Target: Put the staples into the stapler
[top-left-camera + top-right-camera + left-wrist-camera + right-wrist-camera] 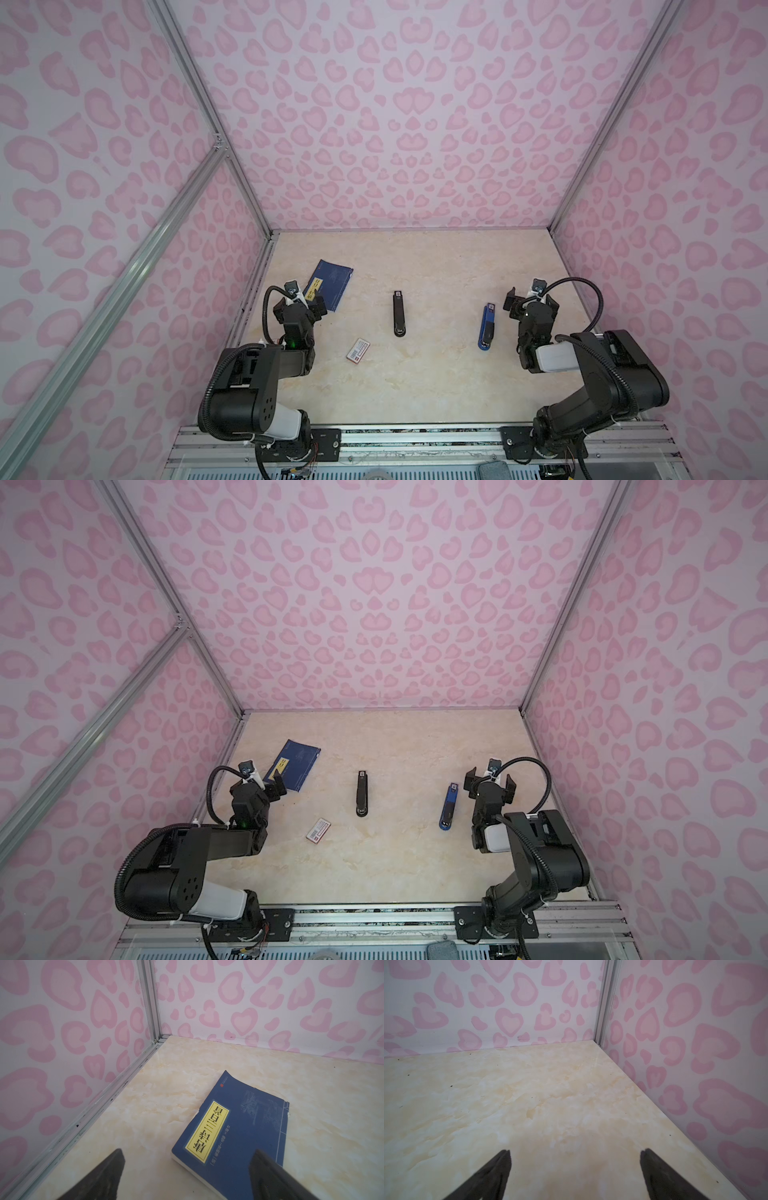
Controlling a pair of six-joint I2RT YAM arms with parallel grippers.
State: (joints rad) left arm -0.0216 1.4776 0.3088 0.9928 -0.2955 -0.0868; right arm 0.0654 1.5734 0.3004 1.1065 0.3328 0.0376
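Observation:
Two staplers lie on the marble table point(415, 386) in both top views. A black stapler point(399, 313) point(362, 793) is in the middle and a blue stapler point(487, 328) point(449, 806) is to its right. No loose staples are in view. My left gripper point(300, 305) point(259, 787) point(188, 1153) hangs open and empty at the left, over the near corner of a blue book. Just right of the blue stapler, my right gripper point(530, 301) point(490, 783) point(575, 1151) stands open and empty above bare table. Neither wrist view shows a stapler.
A blue book point(328, 286) point(239, 1126) with a yellow label lies at the back left. A small red-and-white printed box point(358, 350) point(319, 830) sits shut, front left of the black stapler. Pink patterned walls close in the table on three sides.

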